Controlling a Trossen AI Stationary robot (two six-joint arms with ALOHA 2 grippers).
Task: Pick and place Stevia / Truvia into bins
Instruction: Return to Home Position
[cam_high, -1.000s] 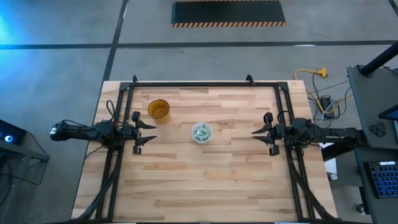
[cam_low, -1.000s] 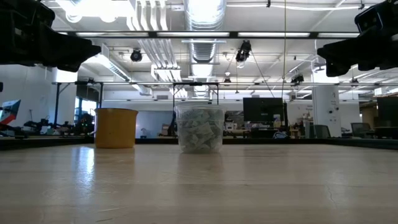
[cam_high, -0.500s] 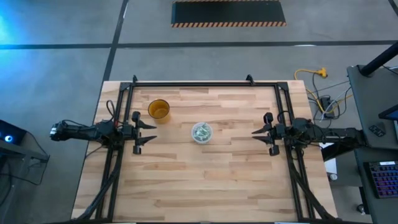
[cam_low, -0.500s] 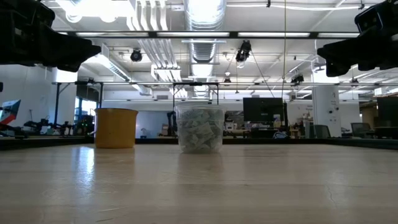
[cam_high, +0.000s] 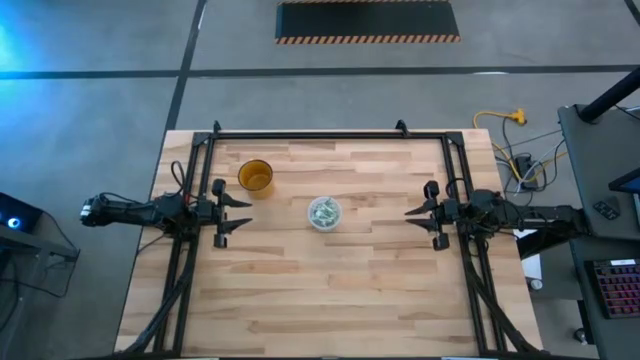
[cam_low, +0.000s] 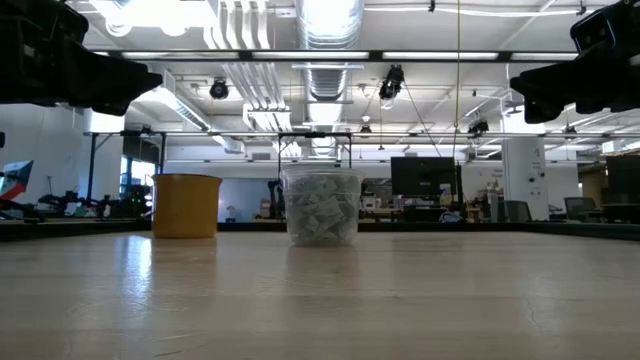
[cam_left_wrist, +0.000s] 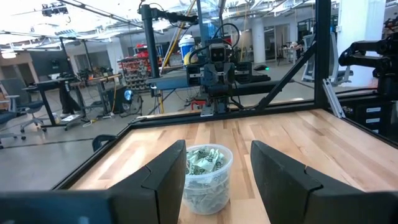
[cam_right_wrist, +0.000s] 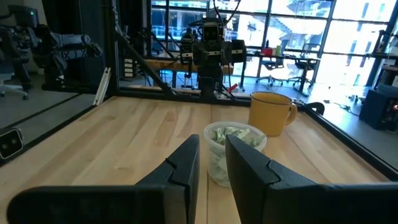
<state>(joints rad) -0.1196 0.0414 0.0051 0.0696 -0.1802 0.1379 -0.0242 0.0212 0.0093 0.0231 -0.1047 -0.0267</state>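
The Stevia / Truvia sachets (cam_high: 324, 211), pale green and white, lie heaped inside the translucent plastic cup (cam_low: 322, 180). The heap fills most of the cup's height. The cup stands upright near the centre of the wooden worktop (cam_high: 330, 290). No sachet shows on the bare wood.

An amber-yellow mug (cam_high: 256, 177) stands upright, apart from the cup, nearer the worktop's far edge and toward the left arm's side. In the right wrist view it shows a handle. Its contents cannot be made out.

The left end effector (cam_high: 243, 211) is positioned at the left edge of the worktop. Its arm lies level and points inward toward the cup, well apart from it. Its fingers (cam_left_wrist: 163, 180) stand clearly spread and hold nothing. The cup shows between them at a distance.

The right end effector (cam_high: 410, 212) is positioned at the right edge in a mirrored pose, level and aimed at the cup, also well apart. Its fingers (cam_right_wrist: 180, 171) are parted by only a narrow gap and are empty.

In the low view both arms hang above the worktop surface at the upper corners. A black frame (cam_high: 320, 134) borders the worktop.
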